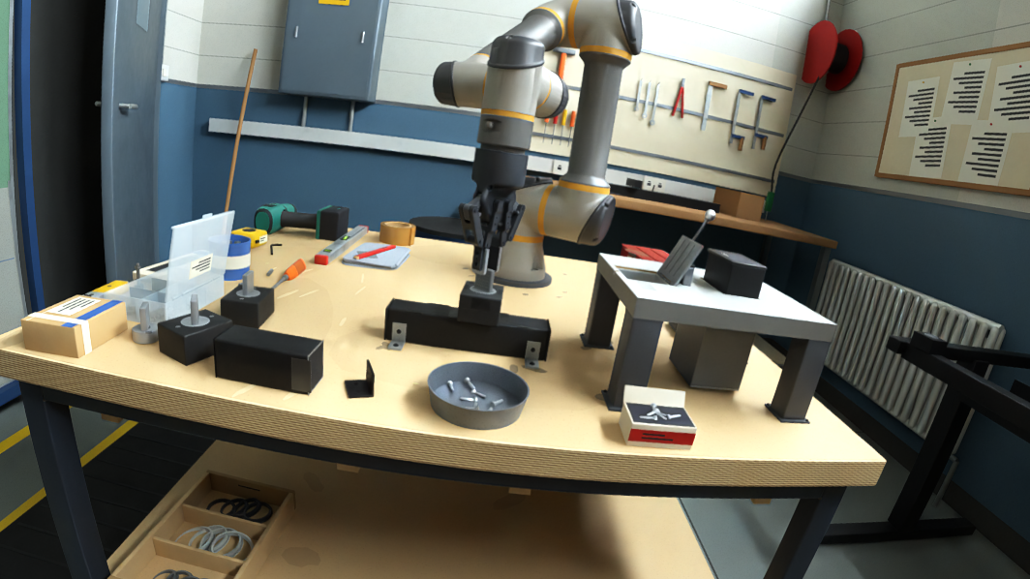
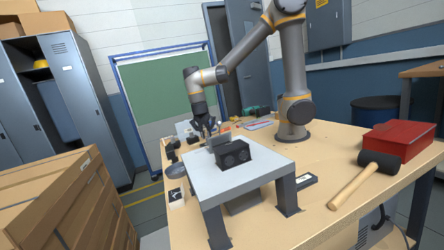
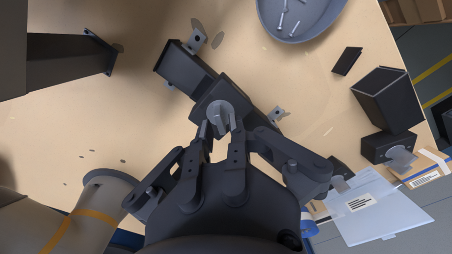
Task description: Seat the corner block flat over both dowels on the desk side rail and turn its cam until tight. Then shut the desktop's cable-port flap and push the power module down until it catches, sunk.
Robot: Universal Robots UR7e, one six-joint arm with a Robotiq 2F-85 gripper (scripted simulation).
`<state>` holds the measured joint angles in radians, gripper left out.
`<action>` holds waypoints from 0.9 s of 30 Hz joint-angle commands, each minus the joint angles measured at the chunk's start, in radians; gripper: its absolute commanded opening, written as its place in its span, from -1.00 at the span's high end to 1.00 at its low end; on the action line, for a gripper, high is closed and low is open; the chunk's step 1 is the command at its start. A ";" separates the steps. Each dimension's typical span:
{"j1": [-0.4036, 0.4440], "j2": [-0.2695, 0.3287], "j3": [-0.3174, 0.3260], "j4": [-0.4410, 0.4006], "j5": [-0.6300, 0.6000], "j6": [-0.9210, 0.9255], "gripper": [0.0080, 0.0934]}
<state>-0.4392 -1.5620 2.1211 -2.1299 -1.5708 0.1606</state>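
The dark corner block (image 1: pixel 480 302) (image 3: pixel 221 101) sits on top of the long black side rail (image 1: pixel 467 328) (image 3: pixel 189 79), near its middle, and the dowels under it are hidden. A grey cam with an upright tab (image 1: pixel 485 280) (image 3: pixel 220 114) rises from the block's top. On the small grey desk (image 1: pixel 709 299) (image 2: pixel 236 166) the cable-port flap (image 1: pixel 681 259) (image 2: pixel 219 141) stands tilted up, and the black power module (image 1: pixel 735 272) (image 2: pixel 232 155) stands proud of the desktop beside it. My gripper (image 1: pixel 485 265) (image 3: pixel 218 126) hangs straight above the block, around the cam tab, partly open and holding nothing.
The desk's dark leg (image 3: pixel 63 60) stands close beside the rail's end. A grey dish of screws (image 1: pixel 477 394) (image 3: pixel 297 19) lies in front of the rail. Two spare cam blocks (image 1: pixel 194 335) (image 1: pixel 247 302), a black box (image 1: pixel 268 358) and a small bracket (image 1: pixel 361 382) lie left.
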 commanded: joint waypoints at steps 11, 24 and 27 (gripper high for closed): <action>0.000 0.010 0.010 -0.022 0.000 0.000 0.44; 0.000 0.018 0.018 -0.037 0.000 0.000 0.44; 0.000 0.019 0.018 -0.038 0.000 0.000 0.44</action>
<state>-0.4392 -1.5427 2.1400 -2.1680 -1.5708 0.1606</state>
